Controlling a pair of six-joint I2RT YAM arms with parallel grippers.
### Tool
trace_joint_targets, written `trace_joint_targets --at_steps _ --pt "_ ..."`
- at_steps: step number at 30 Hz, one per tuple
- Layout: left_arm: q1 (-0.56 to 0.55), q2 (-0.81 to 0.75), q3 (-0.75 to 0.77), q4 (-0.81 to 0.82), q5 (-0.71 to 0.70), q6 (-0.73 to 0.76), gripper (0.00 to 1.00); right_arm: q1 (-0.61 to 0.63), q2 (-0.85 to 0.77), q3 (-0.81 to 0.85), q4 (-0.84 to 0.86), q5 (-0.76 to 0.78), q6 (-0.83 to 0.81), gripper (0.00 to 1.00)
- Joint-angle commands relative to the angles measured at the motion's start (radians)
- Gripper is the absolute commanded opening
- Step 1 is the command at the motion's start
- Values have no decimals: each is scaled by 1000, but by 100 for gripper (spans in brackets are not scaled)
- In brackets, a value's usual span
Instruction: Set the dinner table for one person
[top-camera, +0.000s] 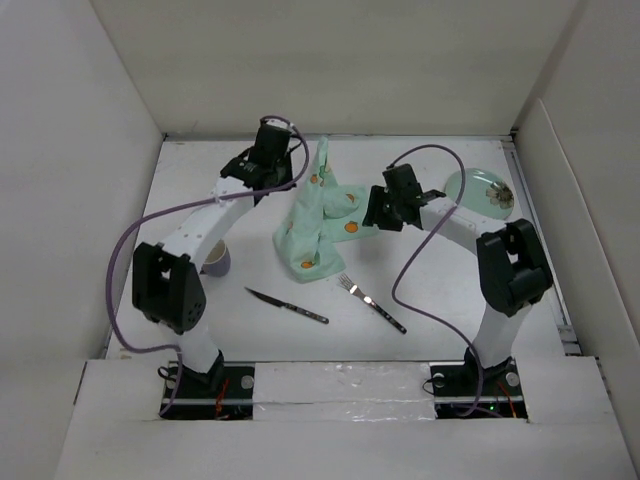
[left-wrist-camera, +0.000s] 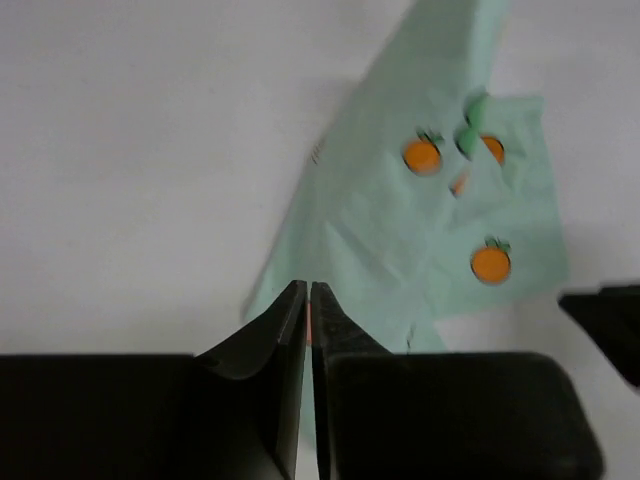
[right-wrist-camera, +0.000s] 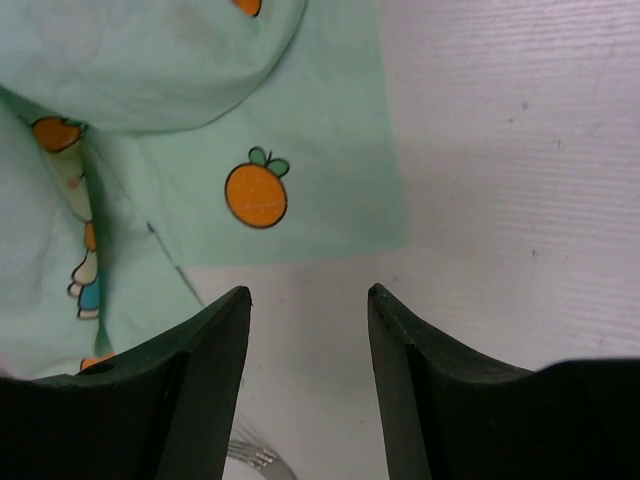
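Note:
The white dinner table (top-camera: 190, 190) carries a mint-green cartoon placemat (top-camera: 316, 228), crumpled, with one corner pulled up toward the back. My left gripper (top-camera: 311, 158) is nearly shut but empty, in the air left of that corner; in the left wrist view the jaws (left-wrist-camera: 308, 290) hold nothing and the placemat (left-wrist-camera: 400, 230) lies beyond them. My right gripper (top-camera: 377, 213) is open and empty, just above the table beside the placemat's right corner (right-wrist-camera: 300, 190). In its wrist view the open gripper (right-wrist-camera: 308, 295) frames bare table (right-wrist-camera: 500, 150).
A knife (top-camera: 288, 306) and a fork (top-camera: 372, 301) lie at the front middle; the fork's tines show in the right wrist view (right-wrist-camera: 255, 455). A cup (top-camera: 217, 260) stands by the left arm. A pale green plate (top-camera: 482, 190) sits at the back right. White walls surround the table.

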Motion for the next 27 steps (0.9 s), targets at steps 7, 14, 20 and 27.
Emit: trace_joint_targets --at_steps 7,14,20,27 --pt "-228 -302 -444 209 161 -87 31 -14 148 162 -116 128 6 55" --pt "-390 -177 -452 206 122 -35 52 -14 192 168 -122 112 28 39" --pt "-399 -66 -491 256 91 -50 54 -14 194 136 -95 103 34 17" --pt "-433 38 -471 253 20 -19 55 -57 126 76 -24 71 28 0"
